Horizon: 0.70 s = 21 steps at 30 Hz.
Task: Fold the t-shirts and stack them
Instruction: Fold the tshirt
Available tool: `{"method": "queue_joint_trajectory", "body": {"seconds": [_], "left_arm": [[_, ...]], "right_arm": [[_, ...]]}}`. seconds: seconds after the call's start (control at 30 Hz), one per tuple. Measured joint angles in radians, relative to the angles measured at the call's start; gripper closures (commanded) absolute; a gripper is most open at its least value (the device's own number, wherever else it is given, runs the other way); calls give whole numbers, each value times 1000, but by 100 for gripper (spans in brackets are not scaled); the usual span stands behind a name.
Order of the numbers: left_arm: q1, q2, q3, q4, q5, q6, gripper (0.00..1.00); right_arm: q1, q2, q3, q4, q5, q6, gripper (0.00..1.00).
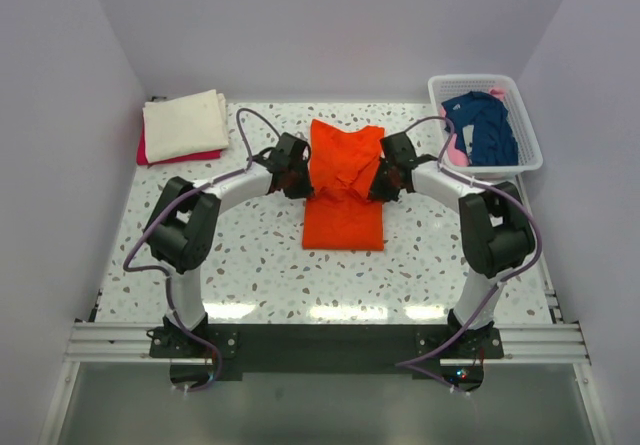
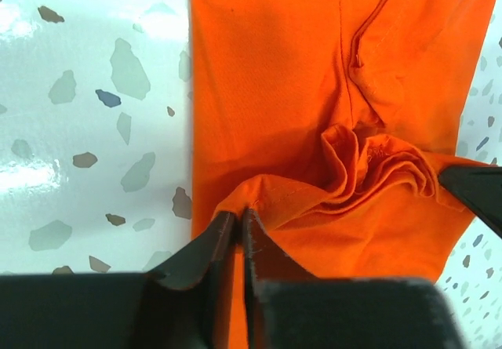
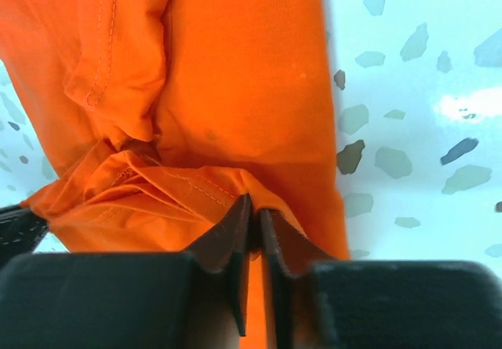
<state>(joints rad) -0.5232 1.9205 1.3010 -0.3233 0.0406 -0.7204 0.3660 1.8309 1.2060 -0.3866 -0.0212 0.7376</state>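
The bright orange t-shirt (image 1: 343,180) lies in the middle of the table as a long narrow strip, its middle bunched and lifted. My left gripper (image 1: 297,178) is shut on its left edge, pinching a hem fold (image 2: 239,209). My right gripper (image 1: 385,181) is shut on its right edge, pinching the hem (image 3: 255,206). The shirt partly fills both wrist views (image 2: 314,114) (image 3: 196,90). A folded cream t-shirt (image 1: 184,124) rests on a red one (image 1: 143,151) at the back left. A navy t-shirt (image 1: 486,125) lies in the basket.
The white lattice basket (image 1: 528,125) stands at the back right, with a bit of pink cloth (image 1: 457,151) beside the navy shirt. The speckled tabletop (image 1: 250,265) is bare in front of the orange shirt. Walls close in on the left, back and right.
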Motion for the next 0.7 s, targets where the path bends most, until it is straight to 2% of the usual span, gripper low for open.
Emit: {"method": "queue_joint_trajectory", "body": {"seconds": [0.03, 0.07, 0.1, 0.17, 0.23, 0.33, 0.43, 0.47, 0.53, 0.57, 0.7], "left_arm": [[1, 0, 1, 1, 1, 6, 76], [2, 0, 1, 2, 3, 11, 60], [4, 0, 1, 3, 4, 20, 50], [11, -2, 1, 8, 8, 35, 38], [22, -12, 1, 7, 8, 54, 34], [39, -68, -7, 5, 3, 79, 39], [43, -149, -18, 7, 3, 97, 51], [38, -177, -24, 10, 2, 104, 60], [17, -214, -32, 13, -2, 112, 66], [0, -221, -33, 13, -6, 116, 73], [-82, -203, -45, 7, -17, 120, 79]], "right_arm": [[-3, 0, 0, 2, -2, 0, 76], [-7, 0, 0, 4, -2, 3, 70], [-11, -1, 0, 8, -3, -1, 60], [-23, -6, 0, 14, -8, -7, 50], [-37, -21, 0, 13, -16, -17, 41], [-53, -61, 2, 6, -15, -47, 40], [-54, -114, 2, -3, -13, -74, 42], [-47, -136, 0, -3, -6, -84, 43], [-16, -180, -11, -3, 19, -101, 45], [10, -198, -16, -3, 38, -110, 48], [119, -216, -36, 0, 64, -135, 63]]}}
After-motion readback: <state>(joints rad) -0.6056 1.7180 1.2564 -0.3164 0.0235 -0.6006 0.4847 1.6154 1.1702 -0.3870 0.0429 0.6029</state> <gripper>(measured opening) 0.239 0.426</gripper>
